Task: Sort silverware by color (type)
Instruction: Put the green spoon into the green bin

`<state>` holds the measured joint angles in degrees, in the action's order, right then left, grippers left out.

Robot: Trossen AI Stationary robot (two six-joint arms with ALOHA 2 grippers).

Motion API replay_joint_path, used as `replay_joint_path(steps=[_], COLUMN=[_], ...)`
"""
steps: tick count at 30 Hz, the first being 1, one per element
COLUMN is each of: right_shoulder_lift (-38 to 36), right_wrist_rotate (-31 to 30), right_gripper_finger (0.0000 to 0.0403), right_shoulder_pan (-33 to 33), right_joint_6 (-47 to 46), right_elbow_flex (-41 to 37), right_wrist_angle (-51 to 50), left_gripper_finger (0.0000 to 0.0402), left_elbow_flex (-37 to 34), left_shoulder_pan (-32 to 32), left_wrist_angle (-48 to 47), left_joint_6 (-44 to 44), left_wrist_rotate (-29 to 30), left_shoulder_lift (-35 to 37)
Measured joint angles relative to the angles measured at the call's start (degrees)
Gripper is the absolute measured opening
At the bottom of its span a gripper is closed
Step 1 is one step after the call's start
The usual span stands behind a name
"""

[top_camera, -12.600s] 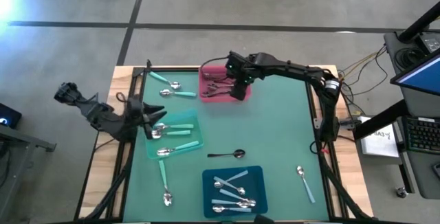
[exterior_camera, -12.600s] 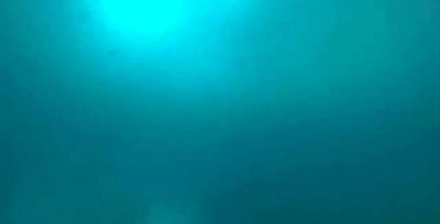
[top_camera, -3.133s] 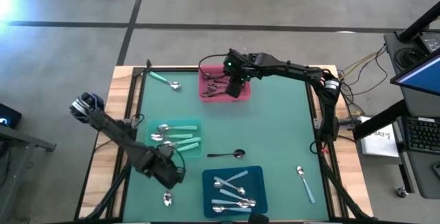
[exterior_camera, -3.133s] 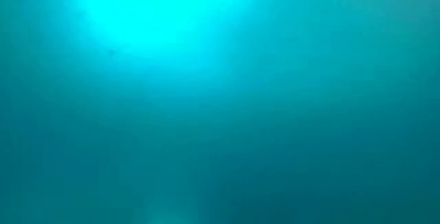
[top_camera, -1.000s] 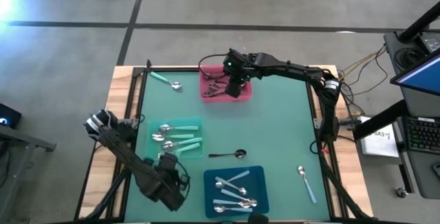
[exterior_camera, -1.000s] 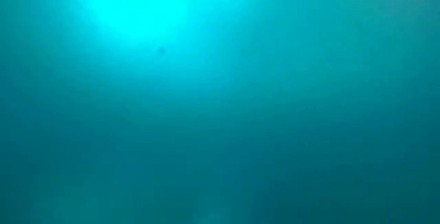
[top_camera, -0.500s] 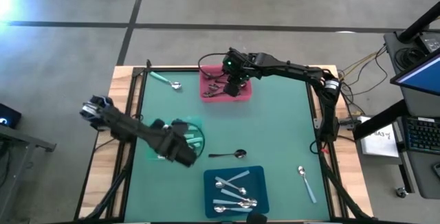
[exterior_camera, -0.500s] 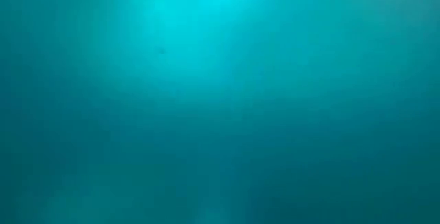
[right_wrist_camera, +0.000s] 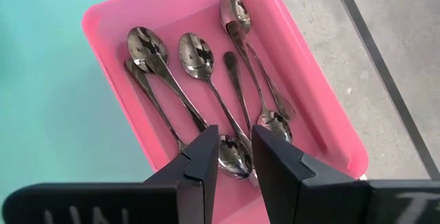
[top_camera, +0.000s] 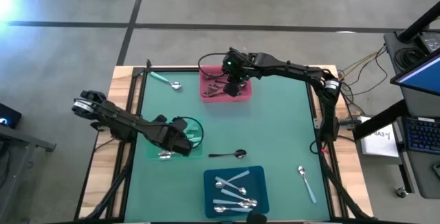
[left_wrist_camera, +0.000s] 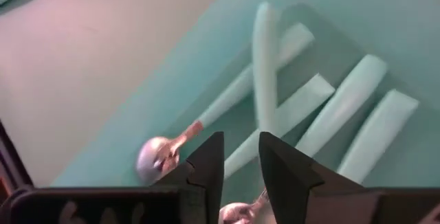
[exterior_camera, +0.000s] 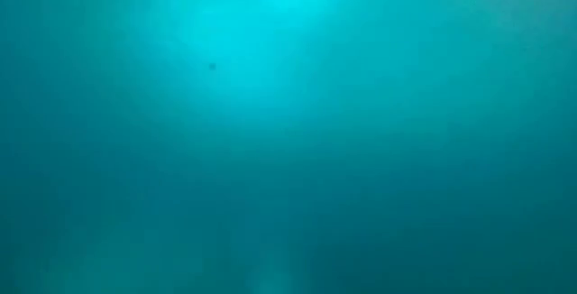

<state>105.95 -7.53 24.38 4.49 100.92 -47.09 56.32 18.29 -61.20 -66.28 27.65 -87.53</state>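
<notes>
Glossy metal spoons (right_wrist_camera: 199, 73), smooth pink plastic tray (right_wrist_camera: 323, 124), matt green mat (top_camera: 275, 124)

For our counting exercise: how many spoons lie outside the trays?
3: a green-handled spoon left of the pink tray, a dark spoon in the middle, a blue-handled spoon right of the blue tray. The left arm may hide others.

Since a second ago the left gripper (top_camera: 180, 141) has been swung from the near table edge up over the green tray (top_camera: 196, 148) — its fingers (left_wrist_camera: 210, 162) now parted slightly wider. The mint-handled spoon (left_wrist_camera: 265, 59) once lying on the mat beside that tray has been cleared from there; a blurred mint handle is seen just ahead of the fingertips, over the tray's other mint spoons (left_wrist_camera: 344, 107).
</notes>
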Motion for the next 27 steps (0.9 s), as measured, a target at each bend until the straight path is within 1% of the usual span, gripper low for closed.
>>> replay_joint_path(steps=[3, 7, 9, 13, 15, 19, 24, 27], right_shoulder_lift=[0.0, 0.0, 0.0, 0.0, 0.0, 0.0, 0.0, 0.0], right_wrist_rotate=[0.0, 0.0, 0.0, 0.0, 0.0, 0.0, 0.0, 0.0], right_gripper_finger=[0.0079, 0.0079, 0.0079, 0.0079, 0.0079, 0.0079, 0.0079, 0.0079], right_shoulder_pan=[0.0, 0.0, 0.0, 0.0, 0.0, 0.0, 0.0, 0.0], right_joint_6=[0.0, 0.0, 0.0, 0.0, 0.0, 0.0, 0.0, 0.0], right_elbow_flex=[0.0, 0.0, 0.0, 0.0, 0.0, 0.0, 0.0, 0.0], right_wrist_angle=[0.0, 0.1, 0.1, 0.1, 0.1, 0.1, 0.2, 0.2], left_gripper_finger=[0.0086, 0.0102, 0.0112, 0.0136, 0.0147, 0.0172, 0.0201, 0.0208], left_elbow_flex=[0.1, 0.4, 1.2, 3.2, 4.0, 4.0, 4.0, 4.0], left_shoulder_pan=[-0.1, -1.5, -3.4, -9.3, -12.7, -19.3, -27.9, -33.8], left_wrist_angle=[-0.1, -2.1, -2.4, -2.0, -0.3, 5.0, 8.4, 11.4], left_joint_6=[0.3, 0.4, 0.8, 1.7, 4.8, 13.7, 21.5, 28.8], left_wrist_rotate=[0.8, 6.7, 8.5, 8.9, 9.0, 8.8, 6.7, 4.5], left_shoulder_lift=[0.7, 1.1, 1.2, 1.2, 1.1, 1.0, 1.0, 1.1])
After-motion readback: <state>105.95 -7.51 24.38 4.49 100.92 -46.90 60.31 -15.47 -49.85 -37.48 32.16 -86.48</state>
